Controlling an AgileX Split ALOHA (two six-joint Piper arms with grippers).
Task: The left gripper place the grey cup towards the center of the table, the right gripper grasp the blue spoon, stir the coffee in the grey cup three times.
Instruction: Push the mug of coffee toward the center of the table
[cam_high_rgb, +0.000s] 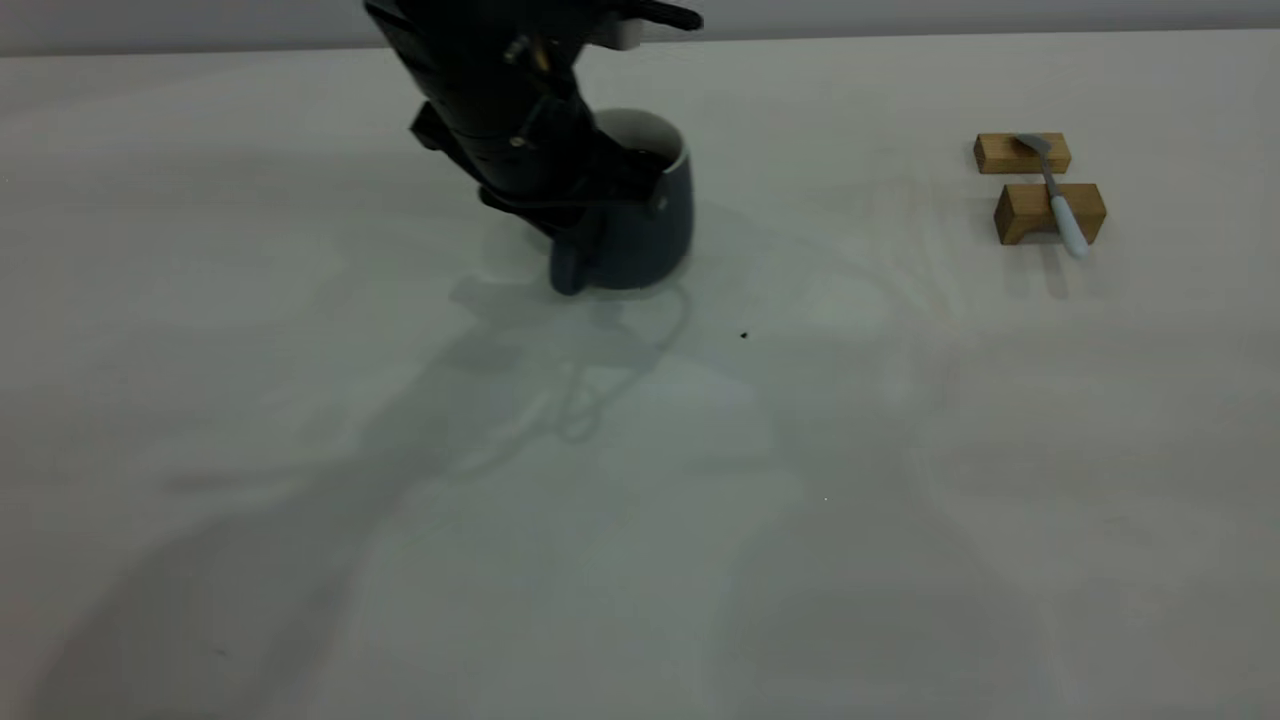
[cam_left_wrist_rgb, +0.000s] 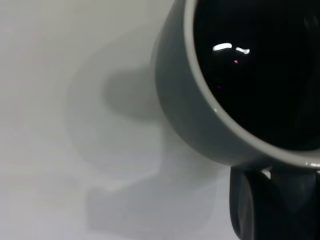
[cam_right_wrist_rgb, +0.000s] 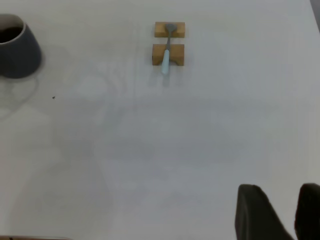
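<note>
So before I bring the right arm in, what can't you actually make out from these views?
- Left gripper fingers: exterior view, hidden by the arm and the grey cup's handle; cut off in the left wrist view.
- Right gripper: only the fingers' tips show, cut by the wrist view's edge.
- Blue spoon bowl: too small to tell its seating on the wooden blocks.

Grey cup (cam_high_rgb: 635, 215) mid-table, blue spoon (cam_high_rgb: 1058, 198) across two blocks (cam_high_rgb: 1048, 212) far right.
</note>
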